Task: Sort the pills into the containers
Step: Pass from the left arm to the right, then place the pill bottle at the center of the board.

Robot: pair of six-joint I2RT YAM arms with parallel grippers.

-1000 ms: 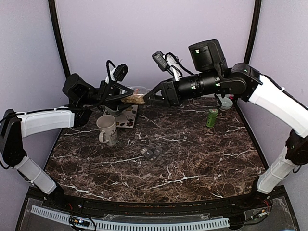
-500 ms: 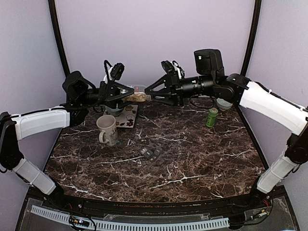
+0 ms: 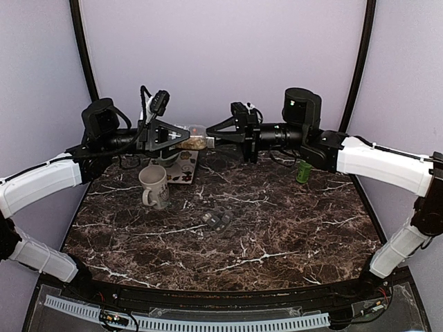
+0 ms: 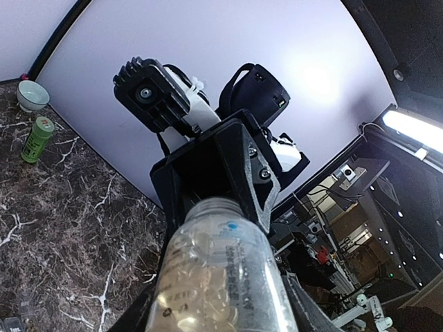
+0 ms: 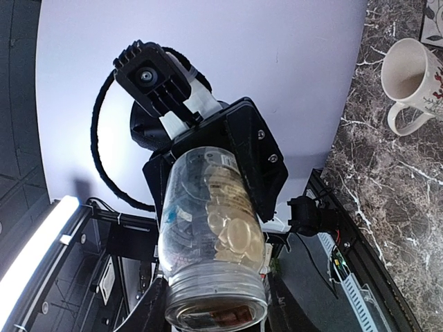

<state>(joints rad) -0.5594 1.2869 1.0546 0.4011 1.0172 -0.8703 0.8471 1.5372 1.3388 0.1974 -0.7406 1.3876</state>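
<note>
A clear jar [image 3: 196, 142] lies level in the air above the back of the table, tan-yellow pills [image 5: 235, 232] heaped along its lower side. My left gripper [image 3: 185, 142] is shut on the jar's body [image 4: 221, 277]. My right gripper [image 3: 211, 140] faces it, one finger on each side of the jar's threaded mouth end [image 5: 216, 311]. Those fingers press on the glass. The containers [image 3: 217, 220], a low dark grey strip of joined compartments, sit on the marble near the middle, well below both grippers.
A white mug [image 3: 154, 185] stands at the left beside a patterned tile [image 3: 183, 168]. A green bottle [image 3: 304, 170] stands at the back right, with a small bowl [image 4: 32, 95] behind it. Purple walls close in the back and sides.
The right gripper has turned almost in place, its fingers still at the jar's mouth. The left gripper has turned slightly and kept the jar at about the same height.
</note>
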